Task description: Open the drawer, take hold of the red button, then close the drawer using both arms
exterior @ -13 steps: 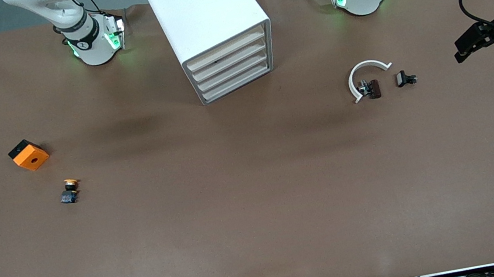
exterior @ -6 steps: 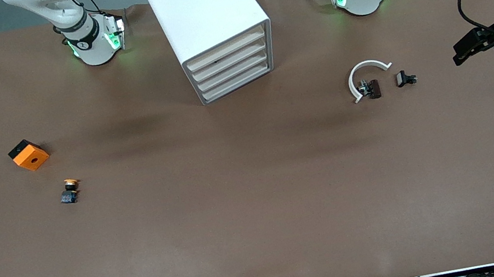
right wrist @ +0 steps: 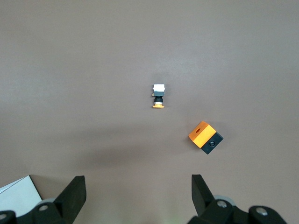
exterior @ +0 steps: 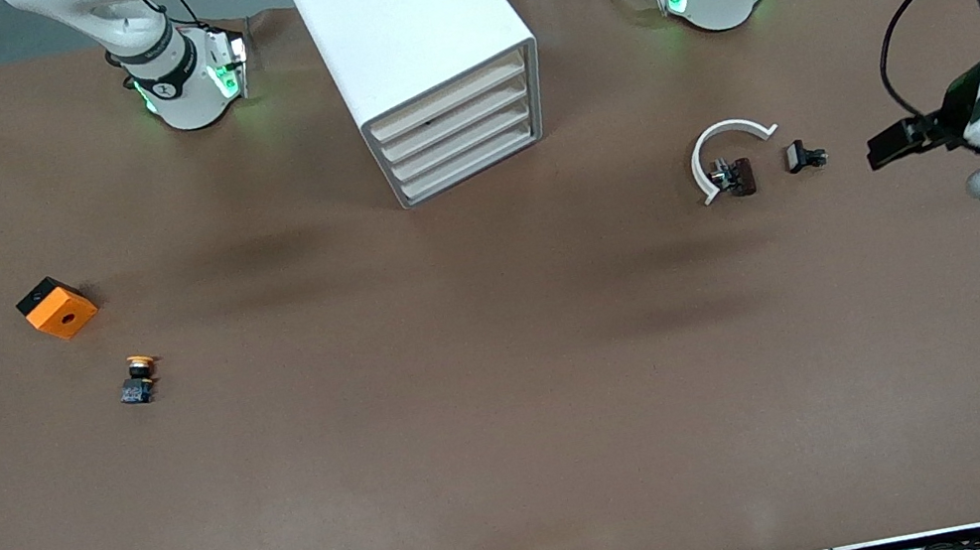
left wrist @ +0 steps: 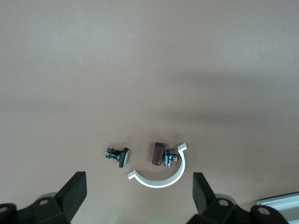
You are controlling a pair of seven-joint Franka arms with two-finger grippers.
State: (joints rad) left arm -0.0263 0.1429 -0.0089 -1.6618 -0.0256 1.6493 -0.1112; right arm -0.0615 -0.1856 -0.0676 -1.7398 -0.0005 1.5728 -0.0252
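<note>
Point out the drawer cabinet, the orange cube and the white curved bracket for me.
Drawer cabinet [exterior: 395, 20], front view, on its white top.
Orange cube [exterior: 60, 312], front view, on its orange face beside the hole.
White curved bracket [left wrist: 161, 182], left wrist view, on the arc's middle.

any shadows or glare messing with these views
Front view: soft dark arm shadows smear the table between the drawer cabinet and the white clamp ring; green base lights glow. Left wrist view: a broad shadow band above the ring, small parts sharp. Right wrist view: even light, no glare.

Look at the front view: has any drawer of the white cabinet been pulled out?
No, all four drawers of the white cabinet sit flush in its front.
</note>
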